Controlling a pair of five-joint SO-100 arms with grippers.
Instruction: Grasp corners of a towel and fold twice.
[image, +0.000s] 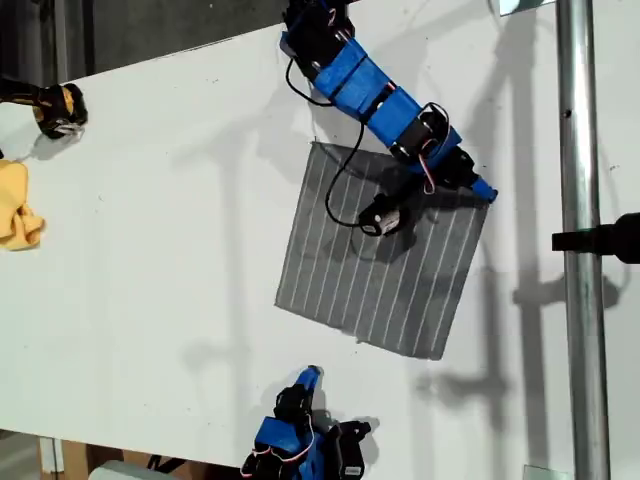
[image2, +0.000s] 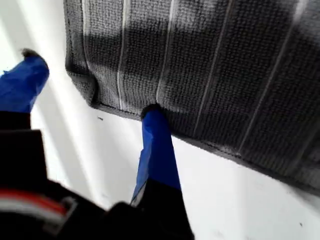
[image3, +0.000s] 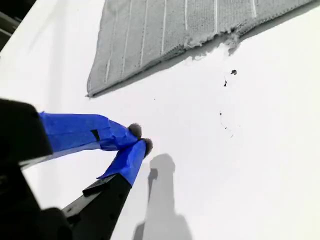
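Spreading wide, my first gripper (image2: 92, 82) with one fingertip (image2: 152, 114) touching the towel (image: 385, 255) edge near a corner (image: 487, 205), exterior view's right. My second gripper (image3: 140, 139) closed, empty, apart from towel.

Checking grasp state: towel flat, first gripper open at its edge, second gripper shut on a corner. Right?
Not quite. In the second wrist view my second gripper is shut on nothing, over bare table short of the towel. The rest holds: my first gripper is open at the edge.
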